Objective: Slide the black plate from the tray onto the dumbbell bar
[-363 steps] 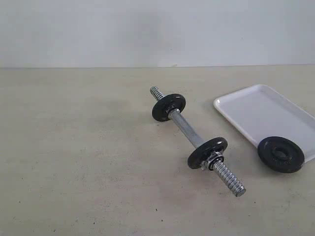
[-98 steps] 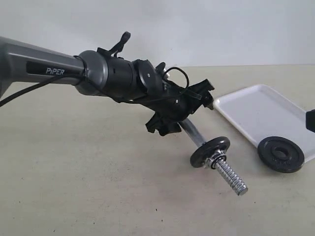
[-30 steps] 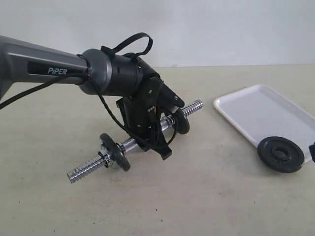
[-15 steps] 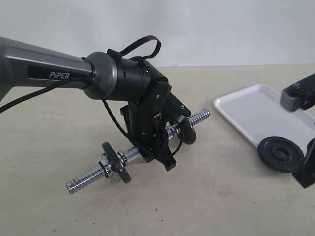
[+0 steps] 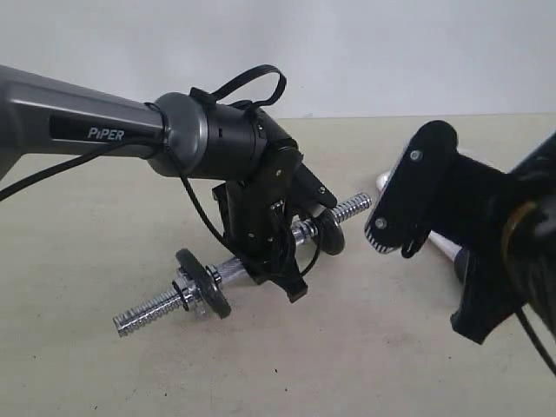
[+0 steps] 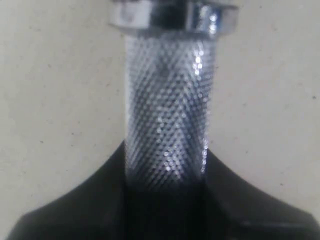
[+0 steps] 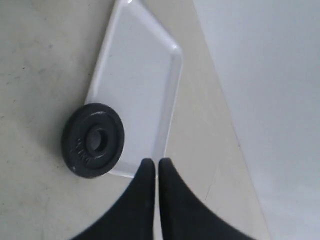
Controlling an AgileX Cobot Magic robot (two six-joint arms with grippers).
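Observation:
The black plate lies flat, overlapping a corner of the white tray, and shows only in the right wrist view. My right gripper hovers above the tray's edge beside the plate, shut and empty. The dumbbell bar rests on the table on its discs, with my left gripper shut on its knurled middle. One black disc sits toward the bar's near left end and another toward the far right end. A silver collar nut shows beyond the grip.
My right arm fills the right foreground of the exterior view and hides the plate and nearly all of the tray. The bar's far right threaded end points toward that arm. The beige table runs to a pale wall.
My right arm has swung in from the right edge and now covers the tray and plate in the exterior view. The left gripper and bar have clearly shifted, and the bar has been turned.

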